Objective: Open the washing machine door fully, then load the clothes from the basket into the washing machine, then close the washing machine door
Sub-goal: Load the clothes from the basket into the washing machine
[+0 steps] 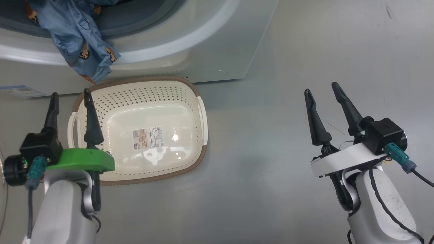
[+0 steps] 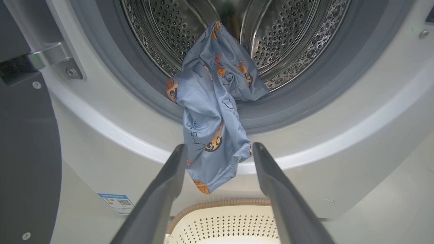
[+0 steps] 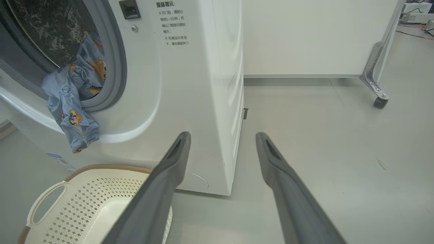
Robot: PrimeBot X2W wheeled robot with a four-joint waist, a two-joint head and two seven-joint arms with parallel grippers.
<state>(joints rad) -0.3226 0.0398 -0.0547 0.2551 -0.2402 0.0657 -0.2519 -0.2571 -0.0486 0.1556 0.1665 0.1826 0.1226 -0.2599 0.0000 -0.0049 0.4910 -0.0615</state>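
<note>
Hanging lengthwise down over the gasket (image 2: 305, 98) just beyond the wide-spread, empty left gripper (image 2: 219, 145), the clothes (image 2: 210, 112) were partly hidden inside the drum (image 2: 288, 40), the right gripper (image 3: 222, 135) likewise spread empty.

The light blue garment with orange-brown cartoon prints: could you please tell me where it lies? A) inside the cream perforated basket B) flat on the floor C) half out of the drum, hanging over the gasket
C: the light blue printed garment trails from the perforated steel drum over the grey rubber gasket and hangs down the front of the white washing machine.
</note>
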